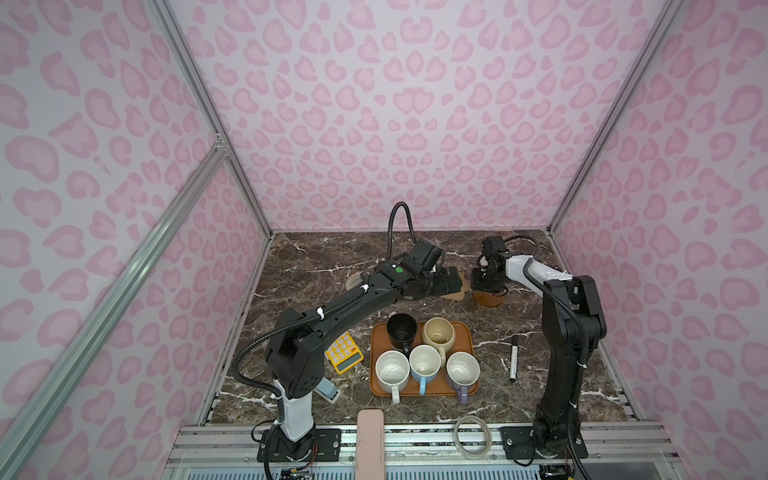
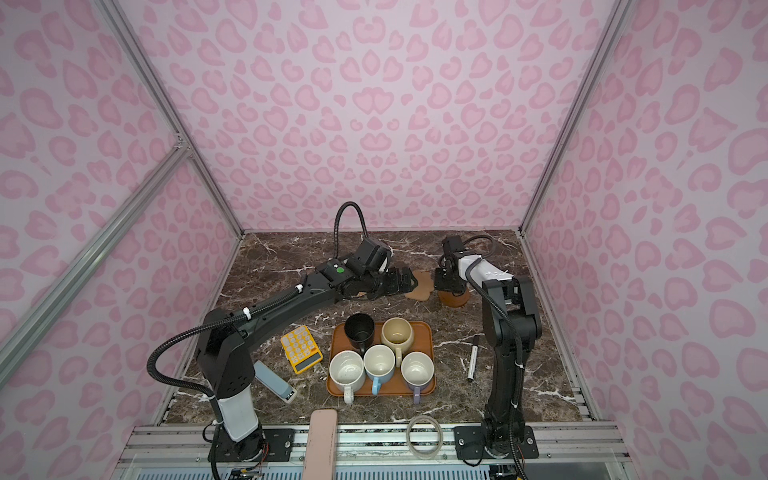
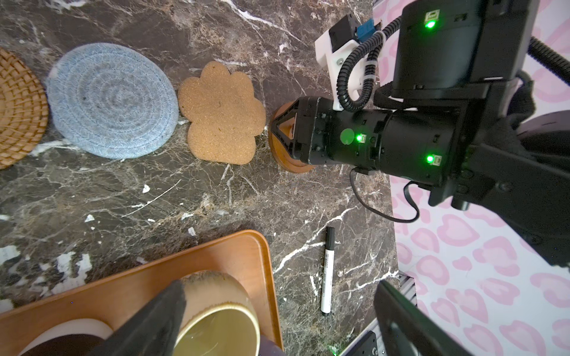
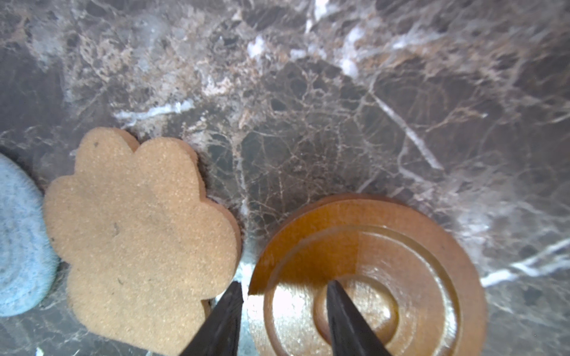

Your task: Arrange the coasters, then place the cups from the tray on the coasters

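Okay, right gripper [image 4: 285, 285]: I see it down at the dark-brown disc [image 4: 385, 246]. Its fingers [image 4: 228, 320] are partly apart and straddle the disc's rim, one tip just outside the edge and the other on the inner rings. Whether they pinch the rim I cannot tell.
Dark-brown disc: it lies flat on the marble table [image 4: 308, 92], directly under those fingertips.
Flower coaster [image 4: 138, 231]: just beside the outer finger, on the side away from the disc, with a thin strip of table between the two.
Light-blue coaster [image 3: 114, 98]: next beyond the flower coaster from the right fingers, just beside it.
Tan rattan coaster [image 3: 18, 108]: farther along the same row, right against the blue one.
Left gripper [image 3: 282, 285]: in both top views it hovers above the row, near the right gripper. Its fingers [image 3: 154, 320] are spread wide and closed on nothing.
Tray [image 3: 123, 286]: apart from the coaster row, well clear of the right fingers.
Cups: all five stand upright on the tray. The black cup [image 1: 401, 328] and cream-yellow cup [image 1: 438, 332] are on the side toward the fingers. The white cup [image 1: 392, 371], blue cup [image 1: 424, 363] and lavender cup [image 1: 462, 369] are on the side away from them.
Marker [image 3: 327, 271]: on the table beside the tray, well away from both sets of fingers.
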You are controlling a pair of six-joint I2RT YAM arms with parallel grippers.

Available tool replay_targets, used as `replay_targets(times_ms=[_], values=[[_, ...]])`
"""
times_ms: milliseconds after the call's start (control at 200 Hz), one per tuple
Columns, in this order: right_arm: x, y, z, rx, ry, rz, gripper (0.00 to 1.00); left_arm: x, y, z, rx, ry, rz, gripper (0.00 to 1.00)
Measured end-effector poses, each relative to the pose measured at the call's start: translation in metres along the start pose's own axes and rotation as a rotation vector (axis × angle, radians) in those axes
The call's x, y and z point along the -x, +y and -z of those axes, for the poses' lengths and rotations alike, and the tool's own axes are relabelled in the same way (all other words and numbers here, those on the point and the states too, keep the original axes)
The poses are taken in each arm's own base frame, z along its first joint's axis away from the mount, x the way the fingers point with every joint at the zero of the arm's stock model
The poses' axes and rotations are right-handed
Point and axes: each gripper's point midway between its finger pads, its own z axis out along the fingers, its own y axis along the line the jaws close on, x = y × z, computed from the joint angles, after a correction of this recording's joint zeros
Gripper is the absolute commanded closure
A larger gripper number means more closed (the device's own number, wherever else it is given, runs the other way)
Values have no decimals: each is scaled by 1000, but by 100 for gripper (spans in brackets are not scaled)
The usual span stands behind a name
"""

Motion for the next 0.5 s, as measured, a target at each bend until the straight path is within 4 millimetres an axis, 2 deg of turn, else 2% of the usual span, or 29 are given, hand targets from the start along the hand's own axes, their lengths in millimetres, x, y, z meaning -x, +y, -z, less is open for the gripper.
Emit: replay_targets(times_ms=[500], values=[[3,2,-4,37,7,-13,52,-4,8,2,21,-3,11,3]])
